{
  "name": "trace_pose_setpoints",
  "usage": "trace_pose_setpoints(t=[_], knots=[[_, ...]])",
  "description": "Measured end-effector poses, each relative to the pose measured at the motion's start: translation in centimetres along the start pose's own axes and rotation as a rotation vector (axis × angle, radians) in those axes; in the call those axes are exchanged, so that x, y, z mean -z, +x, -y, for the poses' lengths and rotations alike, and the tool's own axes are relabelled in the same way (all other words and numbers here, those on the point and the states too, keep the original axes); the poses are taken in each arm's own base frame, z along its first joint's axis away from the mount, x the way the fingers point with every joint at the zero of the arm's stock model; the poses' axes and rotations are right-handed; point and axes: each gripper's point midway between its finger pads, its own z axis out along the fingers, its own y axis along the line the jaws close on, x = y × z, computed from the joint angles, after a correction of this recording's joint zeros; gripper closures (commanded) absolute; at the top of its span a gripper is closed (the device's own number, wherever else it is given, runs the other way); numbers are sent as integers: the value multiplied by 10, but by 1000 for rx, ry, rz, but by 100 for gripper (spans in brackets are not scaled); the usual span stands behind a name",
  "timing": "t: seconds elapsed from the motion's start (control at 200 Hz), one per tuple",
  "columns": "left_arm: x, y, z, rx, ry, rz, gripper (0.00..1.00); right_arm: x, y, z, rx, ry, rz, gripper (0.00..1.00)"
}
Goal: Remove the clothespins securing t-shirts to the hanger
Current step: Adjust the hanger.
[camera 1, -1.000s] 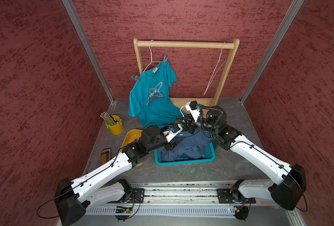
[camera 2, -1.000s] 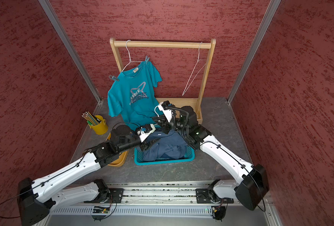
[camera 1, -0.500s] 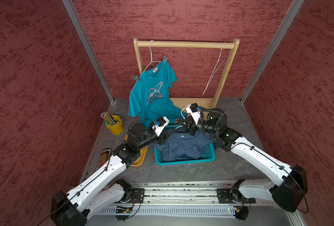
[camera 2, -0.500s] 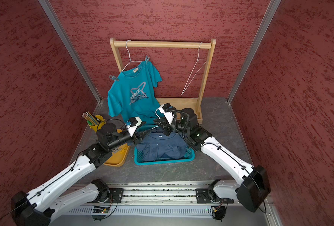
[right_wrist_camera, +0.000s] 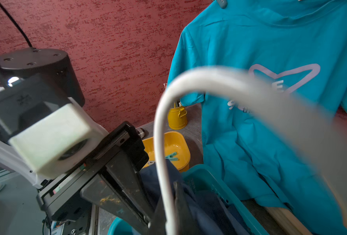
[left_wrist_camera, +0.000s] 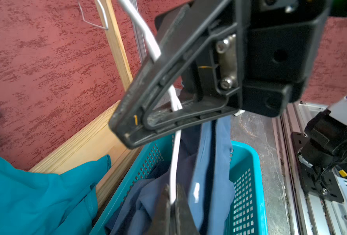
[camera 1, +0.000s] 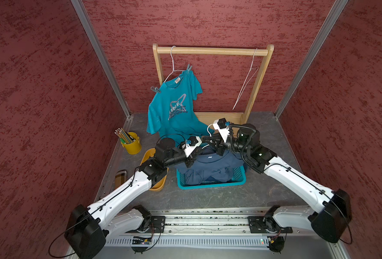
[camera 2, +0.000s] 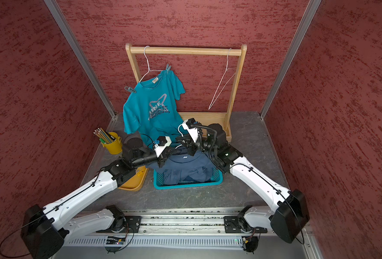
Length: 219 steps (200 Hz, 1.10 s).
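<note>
Both arms are on the same white hanger (left_wrist_camera: 174,162) here. The left pincer (left_wrist_camera: 173,203) is clenched on its wire, and the right pincer (right_wrist_camera: 168,215) grips it too, just beside the left one. A blue t-shirt (camera 1: 208,166) droops below them into the teal basket (camera 1: 210,185). Beyond both pincers, the teal t-shirt (camera 1: 174,112) hangs on the wooden rack (camera 1: 210,51) with a shoulder clothespin (camera 1: 155,89) and a top clothespin (camera 1: 189,67). Loose clothespins (right_wrist_camera: 171,155) lie in the yellow tray (right_wrist_camera: 180,142) beside the left pincer.
</note>
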Motion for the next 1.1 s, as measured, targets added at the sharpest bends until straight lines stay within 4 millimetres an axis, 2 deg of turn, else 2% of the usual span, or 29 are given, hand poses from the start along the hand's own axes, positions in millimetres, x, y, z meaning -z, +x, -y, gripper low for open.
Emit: trace_pose_setpoints(t=[0.055, 0.15, 0.281, 0.366, 0.581, 0.706, 0.842, 0.932, 1.097], knots=[[1, 0, -1, -9, -1, 1, 100, 1, -1, 0, 7, 5, 1, 92], [5, -2, -2, -15, 2, 6, 100, 5, -7, -1, 30, 24, 17, 75], [23, 0, -26, 1, -95, 9, 100, 21, -28, -9, 76, 47, 78, 53], [35, -1, -36, 8, -140, 15, 100, 32, -42, -14, 107, 64, 120, 45], [63, -9, -41, 2, -191, 28, 100, 56, -55, -12, 168, 163, 145, 34], [77, -13, -43, -7, -201, 22, 100, 80, -62, -5, 205, 236, 154, 32], [91, -23, -47, 0, -174, 36, 100, 109, -68, 12, 220, 286, 180, 30], [98, -30, -48, 14, -139, 51, 100, 117, -56, 17, 194, 260, 177, 27], [103, -36, -43, 47, -40, 65, 100, 117, -20, 23, 87, 141, 159, 21]])
